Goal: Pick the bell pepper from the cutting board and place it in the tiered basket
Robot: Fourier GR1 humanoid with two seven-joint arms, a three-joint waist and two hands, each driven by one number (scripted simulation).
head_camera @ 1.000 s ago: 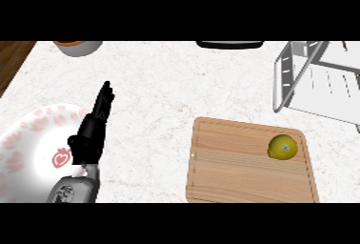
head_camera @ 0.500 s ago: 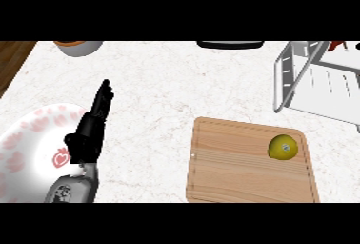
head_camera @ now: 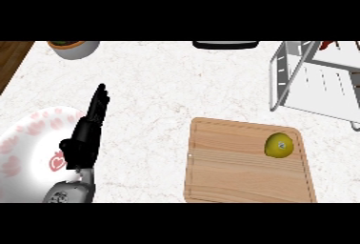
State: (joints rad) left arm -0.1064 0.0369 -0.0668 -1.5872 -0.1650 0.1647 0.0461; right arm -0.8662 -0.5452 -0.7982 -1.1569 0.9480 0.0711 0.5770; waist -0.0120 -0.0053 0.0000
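A: Where is the bell pepper (head_camera: 279,145) right now?

B: It sits in the tiered basket (head_camera: 309,81), at the top right edge of the view. It is red.

A: And the robot hand?

B: Only the left robot hand (head_camera: 88,131) shows. It is at the left of the counter (head_camera: 162,90), over the edge of a white plate (head_camera: 28,157) with red marks, well apart from the board. Its fingers are straight and together, pointing away from the robot, and it holds nothing. The right one is out of view.

A: How do you think the pepper will handle?

B: I'd judge it light and hollow, with a smooth, glossy skin that could slip between fingers. It looks rounded, so it may roll if nudged from one side. The walls give a little but bruise if pinched hard.

A: So where to take hold?

B: Around the widest part of the body, fingers on one side and thumb opposite, coming from above. The stem is too small to trust. The basket stands just behind the board.
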